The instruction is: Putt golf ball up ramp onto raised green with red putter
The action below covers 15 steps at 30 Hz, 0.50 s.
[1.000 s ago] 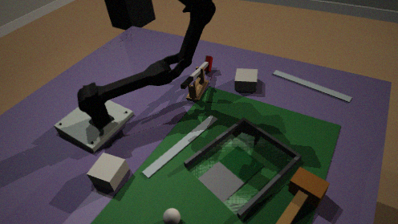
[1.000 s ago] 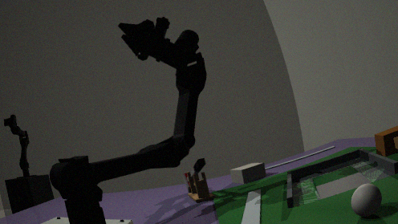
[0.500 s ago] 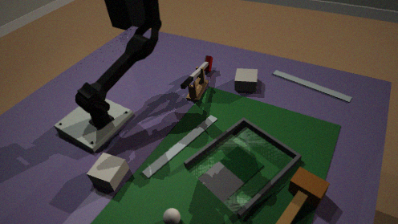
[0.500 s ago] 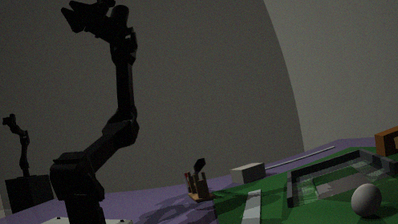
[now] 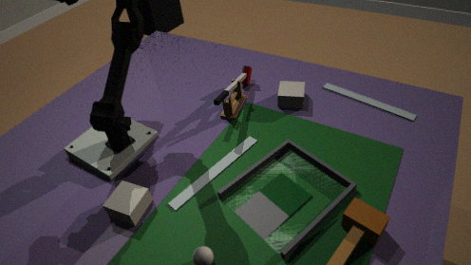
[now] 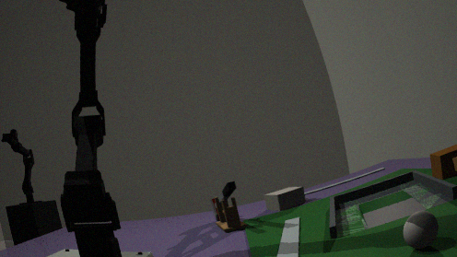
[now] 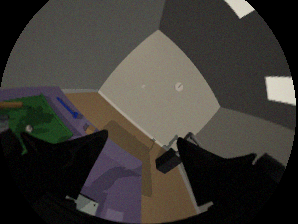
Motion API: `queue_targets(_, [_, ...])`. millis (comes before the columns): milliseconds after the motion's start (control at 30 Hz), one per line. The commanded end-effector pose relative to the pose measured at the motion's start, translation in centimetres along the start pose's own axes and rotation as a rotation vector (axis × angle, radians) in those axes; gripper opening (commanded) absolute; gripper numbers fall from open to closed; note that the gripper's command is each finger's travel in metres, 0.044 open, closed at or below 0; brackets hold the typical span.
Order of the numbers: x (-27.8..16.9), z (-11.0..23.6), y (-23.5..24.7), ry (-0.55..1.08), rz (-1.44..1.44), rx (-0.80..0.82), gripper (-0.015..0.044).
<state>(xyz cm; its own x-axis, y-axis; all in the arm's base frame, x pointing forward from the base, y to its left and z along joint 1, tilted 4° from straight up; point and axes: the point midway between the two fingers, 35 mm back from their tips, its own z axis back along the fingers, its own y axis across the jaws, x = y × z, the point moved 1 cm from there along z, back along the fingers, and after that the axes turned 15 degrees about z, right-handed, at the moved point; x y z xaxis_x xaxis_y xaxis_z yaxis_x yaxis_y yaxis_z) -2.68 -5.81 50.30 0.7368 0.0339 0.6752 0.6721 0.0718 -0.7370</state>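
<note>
The red putter (image 5: 247, 75) (image 6: 215, 205) rests on a small wooden stand (image 5: 228, 110) (image 6: 231, 226), its black grip pointing toward the camera side. The white golf ball (image 5: 203, 255) (image 6: 420, 230) (image 7: 29, 128) lies on the green mat, outside the walled enclosure. The enclosure's dark wall (image 5: 320, 218) (image 6: 333, 216) surrounds a grey sloped-looking patch (image 5: 261, 214) (image 6: 392, 213) and a darker green square (image 5: 286, 193). My gripper (image 7: 143, 138) is open and empty, high above the mats and far from putter and ball. In the top view it is partly cut off at the upper left.
Grey blocks (image 5: 292, 95) (image 5: 128, 204) (image 6: 286, 198) stand by the green mat. Pale strips (image 5: 214, 173) (image 5: 370, 102) lie flat. An orange mallet (image 5: 366, 219) (image 6: 443, 164) is beside the enclosure. A blue object (image 7: 67, 107) shows in the wrist view. A dark pedestal (image 6: 34, 220) carries another arm.
</note>
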Motion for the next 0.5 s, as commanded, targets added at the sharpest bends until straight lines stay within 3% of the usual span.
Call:
queue_targets(0, [1.7, -4.5, 3.9, -0.064, 0.097, 0.242, 0.0440])
queue_targets(233, [6.1, -7.9, 13.1, -0.239, 0.315, 0.647, 0.0440])
queue_targets(467, [9.7, -4.8, 22.8, -0.458, 0.560, 0.994, 0.0440])
